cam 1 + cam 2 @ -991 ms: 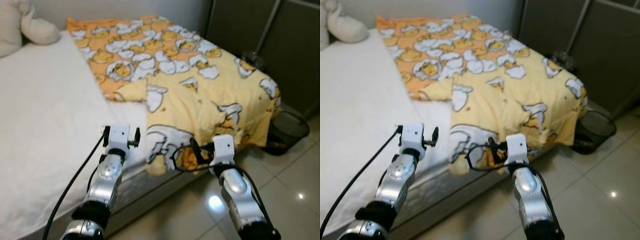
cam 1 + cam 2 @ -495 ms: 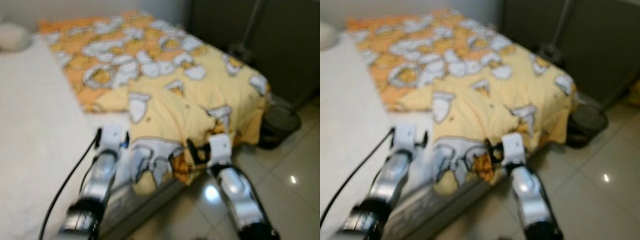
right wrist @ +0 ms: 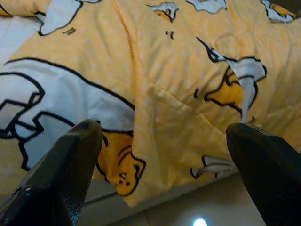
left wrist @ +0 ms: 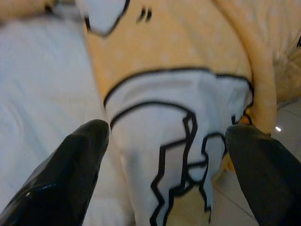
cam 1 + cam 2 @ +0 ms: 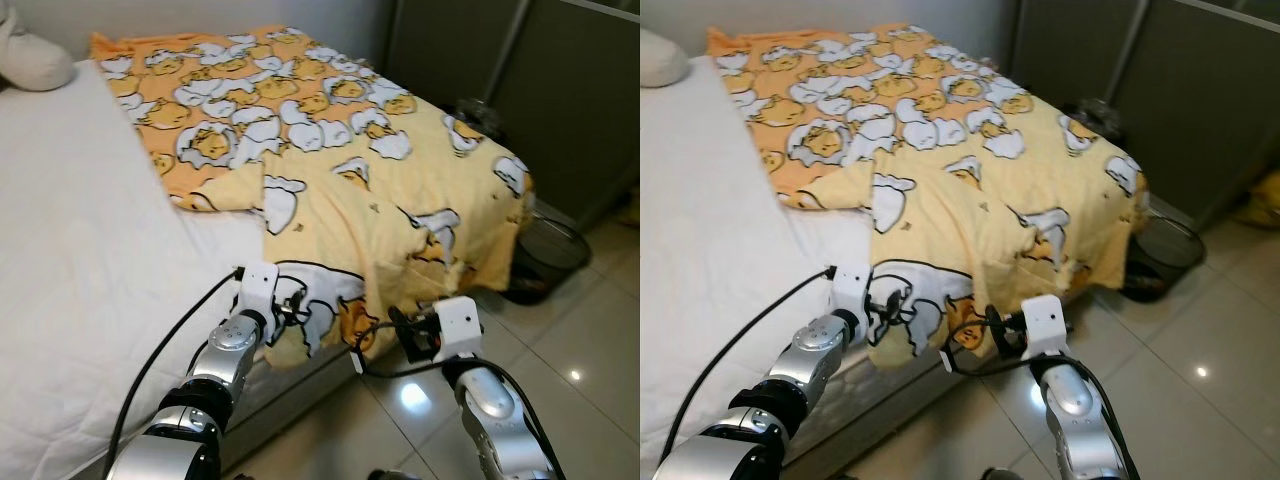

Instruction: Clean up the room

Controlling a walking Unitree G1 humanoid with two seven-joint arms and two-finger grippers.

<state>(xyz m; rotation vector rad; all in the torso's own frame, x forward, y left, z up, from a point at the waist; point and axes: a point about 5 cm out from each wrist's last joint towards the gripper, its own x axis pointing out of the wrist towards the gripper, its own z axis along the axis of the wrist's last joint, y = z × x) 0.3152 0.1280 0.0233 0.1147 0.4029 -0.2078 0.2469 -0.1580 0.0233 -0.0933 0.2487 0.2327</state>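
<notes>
**Both grippers at the hanging edge of the blanket**

A yellow blanket [image 5: 340,160] printed with white-and-orange cartoon figures is spread over the right half of the bed [image 5: 70,250], from the upper middle of the left eye view down to the lower centre, where its corner hangs over the bed's edge above the tiled floor [image 5: 590,350]. The white sheet is left bare on the left, and a pale pillow [image 5: 35,60] is seen in the upper left corner.

The left gripper [image 5: 290,305] is held at the blanket's hanging corner, low in the centre — its jaws are spread wide, with the printed cloth seen between them in the left wrist view and nothing pinched. The right gripper [image 5: 405,335] is placed lower right of centre, just beside the draped edge, jaws likewise spread with the blanket [image 3: 178,70] beyond them.

A dark mesh bin [image 5: 550,255] stands on the floor at the right, by the bed's corner, before a grey wardrobe [image 5: 570,90].
</notes>
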